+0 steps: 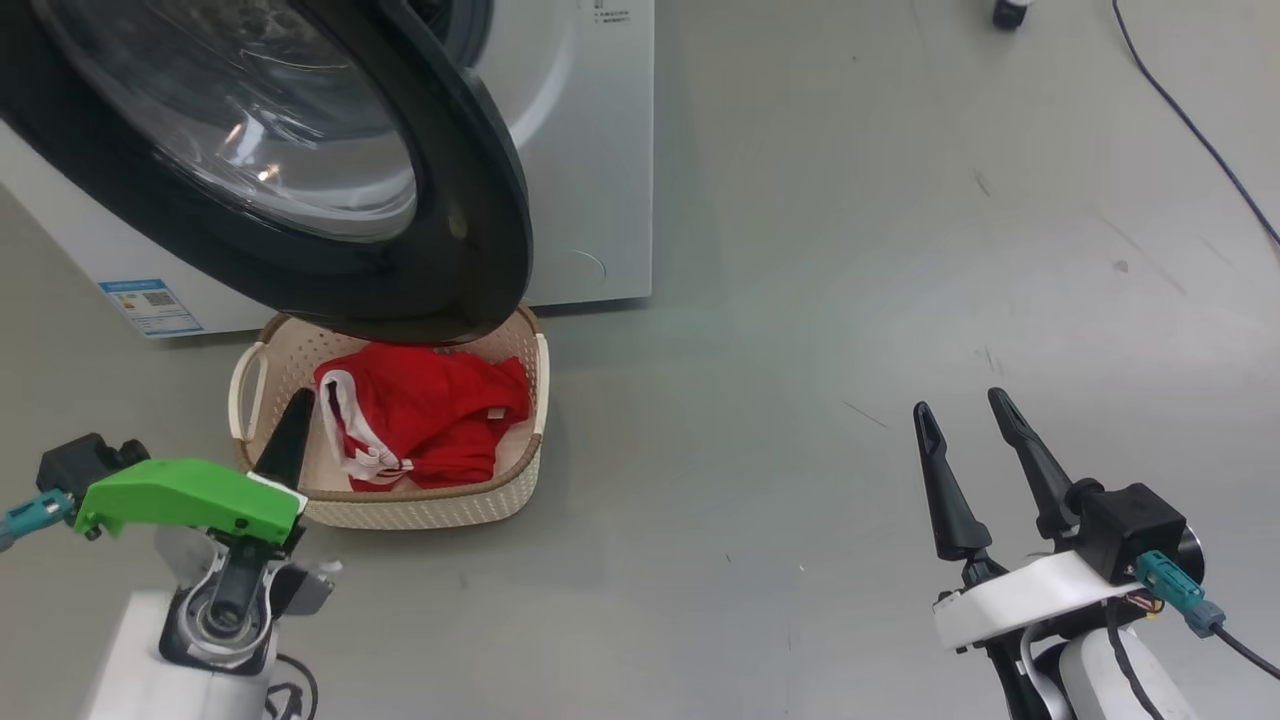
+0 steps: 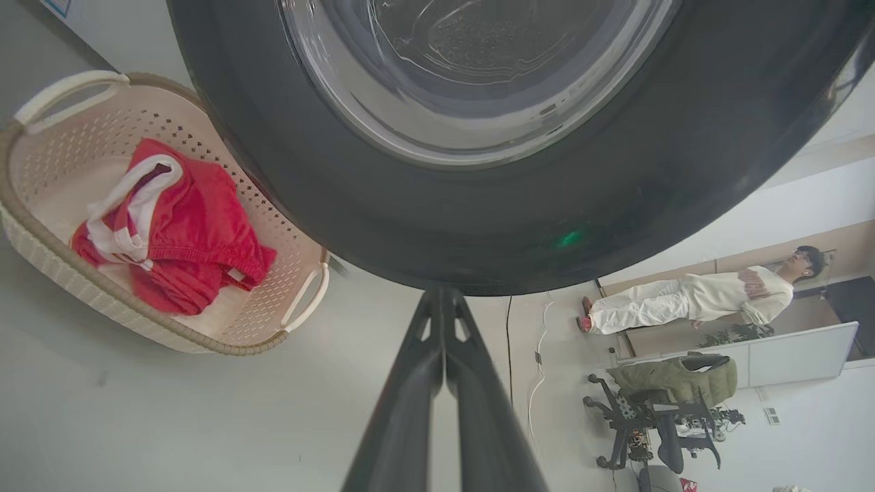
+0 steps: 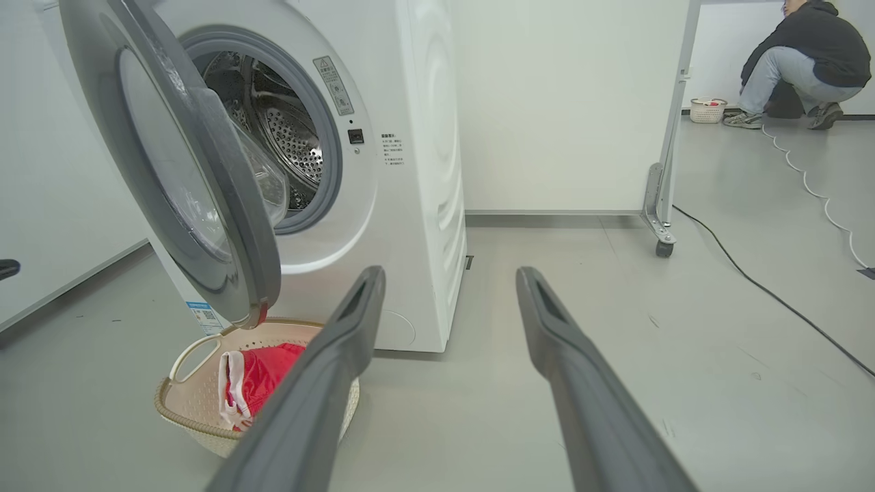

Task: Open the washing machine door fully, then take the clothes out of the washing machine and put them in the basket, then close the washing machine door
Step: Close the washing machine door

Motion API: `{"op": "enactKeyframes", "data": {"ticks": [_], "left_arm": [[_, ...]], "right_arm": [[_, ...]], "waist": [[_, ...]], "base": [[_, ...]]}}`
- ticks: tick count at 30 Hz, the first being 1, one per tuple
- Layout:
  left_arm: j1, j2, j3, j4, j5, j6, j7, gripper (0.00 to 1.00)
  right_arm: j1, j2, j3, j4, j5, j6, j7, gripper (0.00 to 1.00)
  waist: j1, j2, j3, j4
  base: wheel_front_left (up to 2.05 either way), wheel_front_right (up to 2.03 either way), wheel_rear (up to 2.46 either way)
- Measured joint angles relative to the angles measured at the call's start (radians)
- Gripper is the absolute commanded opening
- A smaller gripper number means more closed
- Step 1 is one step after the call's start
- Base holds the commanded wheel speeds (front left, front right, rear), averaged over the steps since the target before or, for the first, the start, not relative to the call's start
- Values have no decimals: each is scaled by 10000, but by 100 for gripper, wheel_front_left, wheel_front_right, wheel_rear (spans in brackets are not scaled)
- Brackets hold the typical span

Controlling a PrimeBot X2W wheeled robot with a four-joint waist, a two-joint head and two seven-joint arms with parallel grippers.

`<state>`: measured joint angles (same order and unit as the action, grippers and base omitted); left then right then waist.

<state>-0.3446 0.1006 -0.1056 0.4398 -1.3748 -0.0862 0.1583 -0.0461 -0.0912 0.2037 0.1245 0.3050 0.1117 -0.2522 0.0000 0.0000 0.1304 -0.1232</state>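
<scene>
At far left, the left tool (image 1: 298, 405) is held shut and empty near the basket (image 1: 420, 512), in which the clothes (image 1: 430, 410) are laid. The washing machine door (image 1: 480, 200) is swung open above the basket. Farther right, the right tool (image 1: 958, 400) is spread wide, with nothing gripped.

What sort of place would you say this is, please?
Probably a robotics lab or test room, not a home: the washing machine stands on bare grey floor near a wheeled partition, with loose cables and an office chair.
</scene>
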Motion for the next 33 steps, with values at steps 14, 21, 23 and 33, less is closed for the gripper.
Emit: {"op": "enactKeyframes", "data": {"ticks": [14,21,23,33], "left_arm": [[977,1354,-1256,-752,3962,-259,-2454,0],[1364,1586,-1678,-1093,5411,-261,-3666,0],[1450,1626,-1766,-1112,5662,-255,-3929,0],[1948,1603,-1778,-1206,6585,196,-4071,39]], "right_arm": [[360,-102,-127,-92,-27,0,0,100],[365,-121,-278,-234,-27,0,0,100],[368,-119,-301,-244,-27,0,0,100],[394,-105,-251,-265,-27,2,0,100]], "waist": [[0,0,-752,881],[0,0,-861,1181],[0,0,-864,1247],[0,0,-883,1402]], "base": [[0,0,0],[0,0,0],[0,0,0],[0,0,0]]}}
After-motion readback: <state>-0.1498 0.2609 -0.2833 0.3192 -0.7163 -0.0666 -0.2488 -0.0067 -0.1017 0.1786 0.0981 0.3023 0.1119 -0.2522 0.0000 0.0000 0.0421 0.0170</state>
